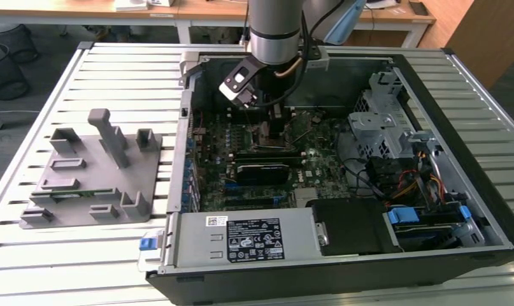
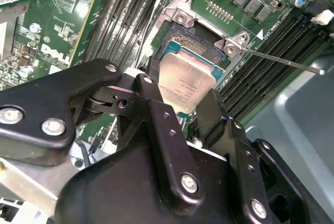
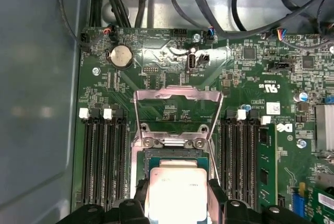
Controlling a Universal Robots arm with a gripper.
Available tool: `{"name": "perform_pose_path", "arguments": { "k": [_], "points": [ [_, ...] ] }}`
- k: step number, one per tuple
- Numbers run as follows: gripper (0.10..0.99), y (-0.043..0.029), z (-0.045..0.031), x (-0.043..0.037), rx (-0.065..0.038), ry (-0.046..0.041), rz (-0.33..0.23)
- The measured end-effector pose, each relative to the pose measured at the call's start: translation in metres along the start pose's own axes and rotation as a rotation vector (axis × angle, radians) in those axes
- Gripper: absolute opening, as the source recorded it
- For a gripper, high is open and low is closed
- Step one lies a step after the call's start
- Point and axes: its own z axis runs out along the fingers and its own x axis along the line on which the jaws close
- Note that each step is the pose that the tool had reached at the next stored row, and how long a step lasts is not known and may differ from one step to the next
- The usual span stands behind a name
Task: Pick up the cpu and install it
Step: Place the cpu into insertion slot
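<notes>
One cpu (image 3: 175, 192); one gripper (image 2: 181, 99); one computer case (image 1: 325, 282); one grey fixture (image 1: 95, 172); one coin cell (image 3: 120, 56).

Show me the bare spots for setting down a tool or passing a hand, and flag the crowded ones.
Free: the slatted table near the grey fixture, up to the computer case, and the strip along the case's side at the exterior view's right. Crowded: the socket, where the pincer grips the cpu between memory slots, and the cabled drive bay.
</notes>
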Motion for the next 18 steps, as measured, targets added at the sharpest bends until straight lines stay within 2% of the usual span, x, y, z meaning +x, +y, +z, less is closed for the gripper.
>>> {"name": "perform_pose_path", "arguments": {
  "k": [11,18],
  "points": [
    [0.525,-0.0008,0.0114,0.0002,0.000,0.0034,0.001],
    [0.525,-0.0011,0.0142,0.0002,0.000,0.0032,0.002]
  ]
}}
